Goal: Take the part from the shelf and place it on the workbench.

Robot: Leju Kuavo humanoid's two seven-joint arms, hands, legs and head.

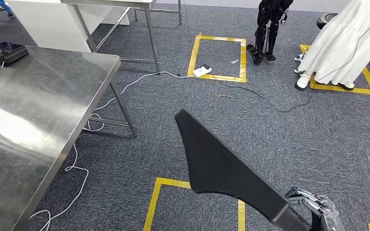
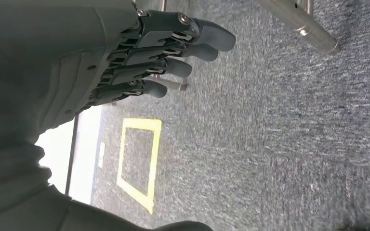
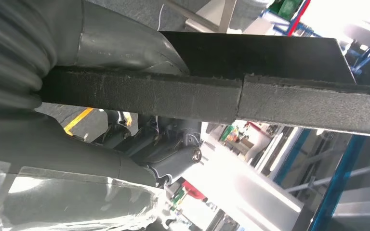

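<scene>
A flat black wedge-shaped part point(image 1: 221, 166) juts up and to the left from the bottom right of the head view, above the carpet. My right hand point(image 1: 315, 207) grips its lower end. In the right wrist view the part's rough black edge point(image 3: 250, 98) runs across the picture, with the right hand point(image 3: 168, 147) clamped around it, thumb on one face and fingers on the other. The steel workbench point(image 1: 33, 115) stands at the left, apart from the part. My left hand point(image 2: 139, 62) hangs over the carpet, its fingers held straight and close together, holding nothing.
A black device point(image 1: 7, 50) lies on the workbench's far corner. White cables point(image 1: 125, 89) trail across the grey carpet. Yellow tape squares point(image 1: 219, 57) mark the floor. A second steel table point(image 1: 120, 24) stands behind. A person in a white skirt point(image 1: 344, 43) and another black robot's legs point(image 1: 267, 29) stand at the far right.
</scene>
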